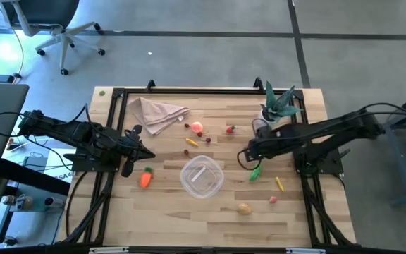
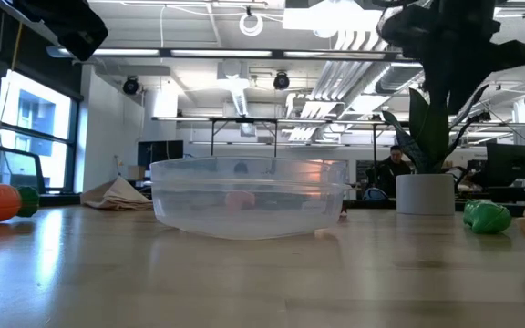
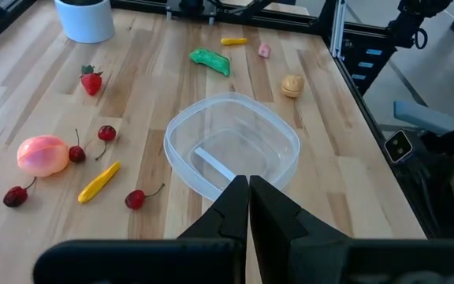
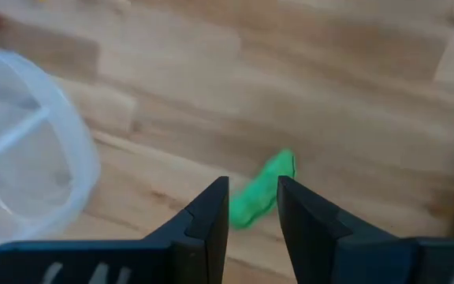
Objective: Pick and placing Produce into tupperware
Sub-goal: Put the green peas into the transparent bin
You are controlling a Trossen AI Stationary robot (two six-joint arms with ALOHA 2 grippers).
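The clear round tupperware (image 1: 201,176) (image 3: 231,146) (image 4: 22,150) stands on its base mid-table with no produce in it. Around it lie an orange carrot (image 1: 145,179), a green pepper (image 1: 255,172) (image 4: 278,166), a tan potato (image 1: 244,208), a yellow piece (image 1: 280,184), a pink peach (image 1: 197,128) and cherries. My right gripper (image 1: 245,159) (image 4: 251,183) hangs open, pointing steeply down, over the green pepper and clear of it. My left gripper (image 1: 146,154) (image 3: 248,185) is shut at the table's left, beside the carrot, holding nothing.
A beige napkin (image 1: 157,113) lies crumpled at the far left. A green spiky plant in a white pot (image 1: 277,106) (image 2: 424,193) stands at the far right, close behind my right arm. A strawberry (image 1: 230,129) and a small pink piece (image 1: 273,200) lie loose on the wood.
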